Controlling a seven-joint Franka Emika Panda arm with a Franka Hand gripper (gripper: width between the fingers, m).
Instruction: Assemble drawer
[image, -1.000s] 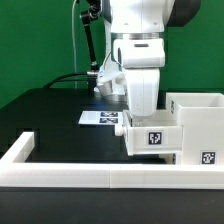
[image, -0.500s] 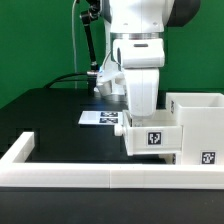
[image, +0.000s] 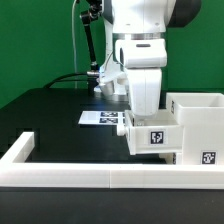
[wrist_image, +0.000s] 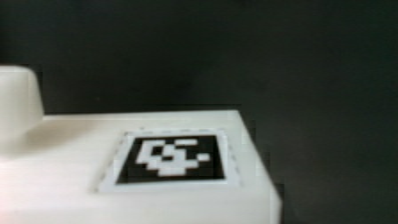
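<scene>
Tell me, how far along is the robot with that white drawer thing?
Partly done, it seems. One small tagged box already sits partway in the casing, sticking out toward the exterior view's left. The arm stands right over that box, probably working on it; its fingers are hidden. Left to do: seat that box fully. No second box is visible.

- the exterior view is evenly and brightly lit; white plastic is nearly washed out against the black table (image: 50, 110).
- the wrist view is dimmer, and the tag (wrist_image: 173, 158) is blurred.
</scene>
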